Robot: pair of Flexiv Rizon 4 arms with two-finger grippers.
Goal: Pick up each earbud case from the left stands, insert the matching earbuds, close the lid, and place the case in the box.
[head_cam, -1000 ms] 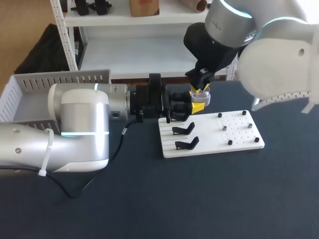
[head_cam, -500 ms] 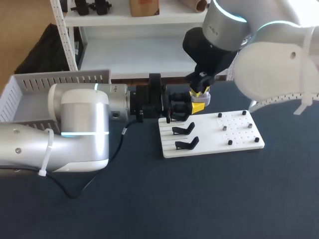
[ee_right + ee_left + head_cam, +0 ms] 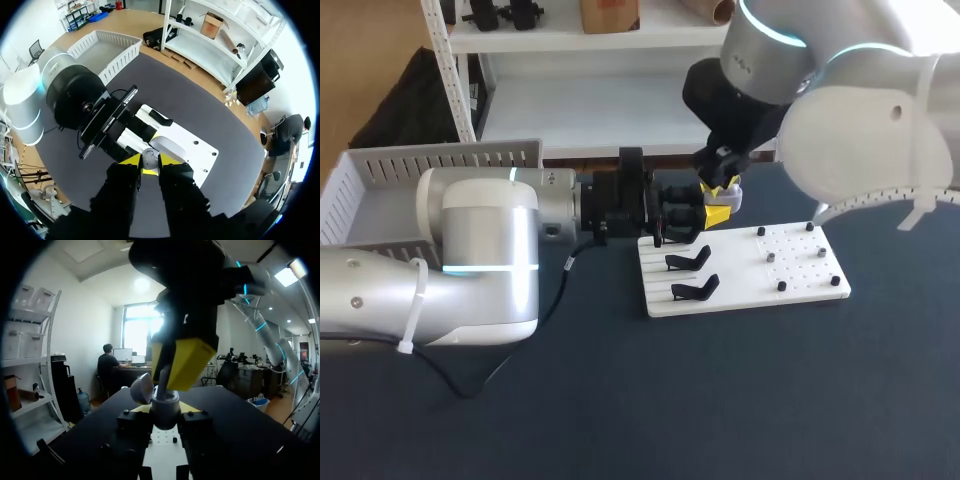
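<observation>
My left gripper [image 3: 710,214] reaches in from the left, shut on a grey earbud case [image 3: 729,199] that it holds above the back left corner of the white board [image 3: 800,285]. In the left wrist view the case [image 3: 165,409] sits between that gripper's [image 3: 164,423] fingers with its lid [image 3: 142,389] swung open. My right gripper [image 3: 720,186] hangs straight over the case. In the right wrist view, it [image 3: 150,161] is shut on a small grey earbud [image 3: 148,158], right at the open case [image 3: 170,147].
Two black stands [image 3: 688,262] [image 3: 695,290] stand on the board's left half. Small pegs dot its right half. A white slatted box [image 3: 380,200] sits at the table's far left behind my left arm.
The right arm has shifted slightly to the left above the case. The left arm and the case have stayed put.
</observation>
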